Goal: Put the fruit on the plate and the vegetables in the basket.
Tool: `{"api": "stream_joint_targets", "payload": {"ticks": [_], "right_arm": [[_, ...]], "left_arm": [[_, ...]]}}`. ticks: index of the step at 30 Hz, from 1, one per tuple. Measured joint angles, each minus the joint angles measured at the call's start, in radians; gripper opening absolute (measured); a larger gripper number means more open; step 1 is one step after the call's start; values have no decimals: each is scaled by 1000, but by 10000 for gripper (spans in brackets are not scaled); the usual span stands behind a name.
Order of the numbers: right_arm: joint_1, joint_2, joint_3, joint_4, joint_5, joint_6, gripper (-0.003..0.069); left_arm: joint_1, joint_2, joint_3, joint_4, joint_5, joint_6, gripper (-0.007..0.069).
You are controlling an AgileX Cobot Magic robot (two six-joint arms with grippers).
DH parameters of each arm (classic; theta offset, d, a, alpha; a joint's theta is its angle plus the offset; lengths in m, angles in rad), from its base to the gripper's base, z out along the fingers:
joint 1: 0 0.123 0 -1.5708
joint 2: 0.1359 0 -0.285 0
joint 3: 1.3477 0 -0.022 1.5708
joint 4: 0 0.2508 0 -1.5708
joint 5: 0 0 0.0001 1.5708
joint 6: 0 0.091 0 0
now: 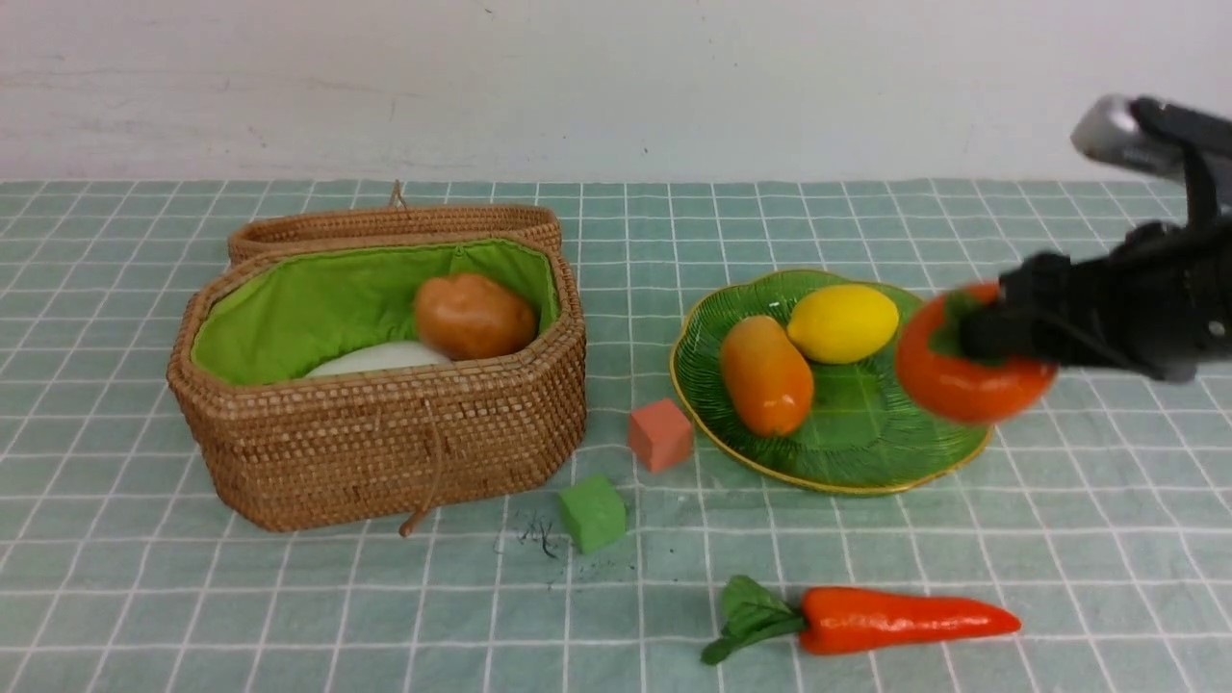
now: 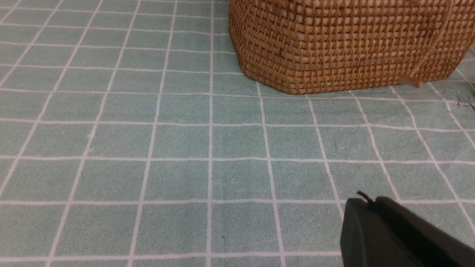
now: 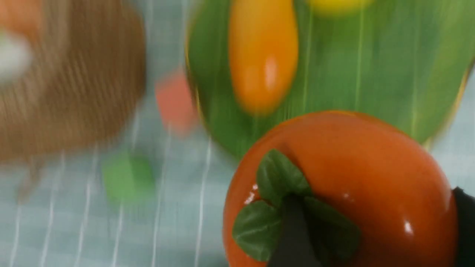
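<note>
Front view shows the right gripper [image 1: 972, 342] holding the persimmon [image 1: 962, 380], a round, glossy orange-red fruit with a green leafy cap, above the right rim of the plate [image 1: 847, 462]; the right wrist view shows one dark finger [image 3: 293, 237] pressed across the leaf cap and the fruit filling the lower part of the picture, the rest blurred. The plate, translucent green with ribs and a thin gold rim, lies right of the tablecloth's [image 1: 1059, 539] middle and carries the yellow lemon [image 1: 843, 322] toward its far side and the long orange-yellow mango [image 1: 766, 375] on its left half, the two just beside each other; its near and right parts are bare. The wicker basket [image 1: 385, 452] stands on the left half of the cloth with its lid folded back toward the far edge, and inside the green lining the brown potato [image 1: 474, 316] rests against the white radish [image 1: 380, 358]. The carrot [image 1: 895, 621], orange-red with green leaves pointing left, lies near the cloth's near edge, below the plate and well apart from the basket. Between basket and plate sit a salmon-pink cube [image 1: 660, 435] and a green cube [image 1: 592, 512], with open cloth around the carrot and along the near edge. Only the left wrist view catches the left gripper [image 2: 371, 202], its dark fingers closed together over bare cloth, well short of the basket.
</note>
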Motion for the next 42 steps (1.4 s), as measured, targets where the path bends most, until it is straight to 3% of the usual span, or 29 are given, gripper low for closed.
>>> {"api": "stream_joint_targets", "payload": {"ticks": [2,7,14,16,20,26,28,30,33,34,36,42], "right_arm": [[0,56,-3,4,-172,-1,482],[0,208,-3,4,-311,-35,482],[0,360,-3,2,-299,-48,484],[0,361,-3,-4,-297,-48,504],[0,330,-3,-19,-291,-50,650],[1,230,-3,-27,-189,-97,664],[12,180,-4,-37,-106,-150,639],[51,141,-6,-73,60,-302,603],[158,142,2,-130,287,-653,562],[165,142,2,-133,297,-673,561],[242,167,25,-160,376,-864,554],[313,246,64,-197,326,-953,552]], "left_arm": [[0,0,0,0,0,0,18],[0,0,0,0,0,0,18],[0,0,0,0,0,0,24],[0,0,0,0,0,0,27],[0,0,0,0,0,0,29],[0,0,0,0,0,0,34],[0,0,0,0,0,0,36],[0,0,0,0,0,0,36],[0,0,0,0,0,0,36],[0,0,0,0,0,0,36],[0,0,0,0,0,0,37],[0,0,0,0,0,0,41]]}}
